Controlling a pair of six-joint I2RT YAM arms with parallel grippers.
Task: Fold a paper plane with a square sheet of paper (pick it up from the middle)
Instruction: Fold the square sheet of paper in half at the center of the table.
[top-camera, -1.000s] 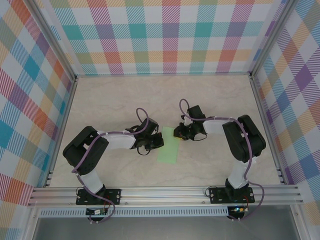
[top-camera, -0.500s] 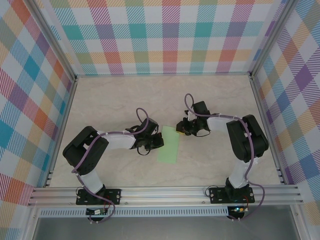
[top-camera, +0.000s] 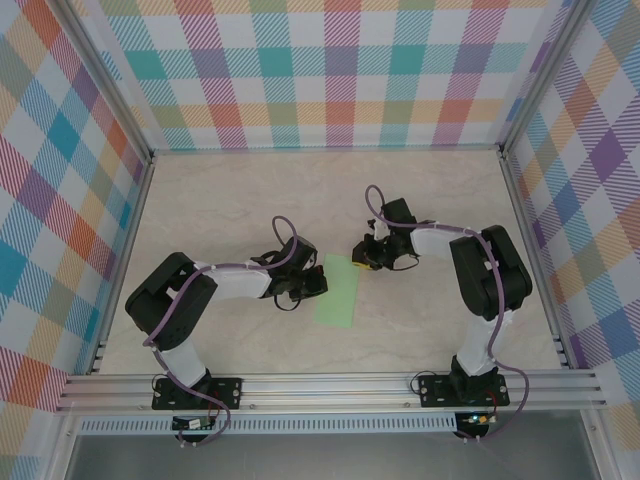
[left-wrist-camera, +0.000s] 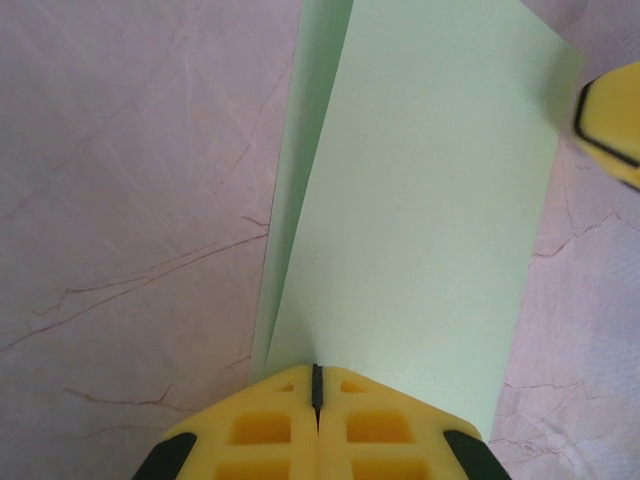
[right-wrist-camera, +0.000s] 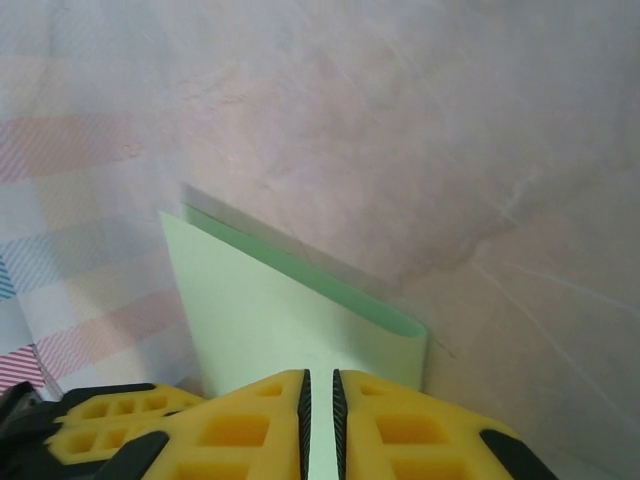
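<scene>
My left hand (top-camera: 312, 287) is clenched on the near-left long edge of the sheet of paper (top-camera: 338, 293). In the left wrist view its two yellow fingers (left-wrist-camera: 260, 425) are pressed together with only a thin dark line between them, and the paper (left-wrist-camera: 420, 220) runs out from that line across the bench (left-wrist-camera: 120, 200).

The pale green sheet lies flat near the middle of the bench (top-camera: 220, 200), between my two arms. It is doubled over into a long narrow strip. From the left wrist I can see the upper layer sitting slightly askew, so a sliver of the lower layer shows along its left side.

My right hand (top-camera: 364, 260) is at the far right corner of the strip. In the right wrist view its fingers (right-wrist-camera: 400, 430) are drawn in to a narrow slit, and pale green shows inside that slit, but it is not pinching the paper (right-wrist-camera: 270, 320) there. The folded edge ends in a corner just beyond the fingertips, and the two layers part a little along the far edge.

A blurred yellow tip of my right hand (left-wrist-camera: 612, 125) also shows at the upper right of the left wrist view, just beside the strip's far corner.

Checked walls (top-camera: 330, 70) stand around the bench.
</scene>
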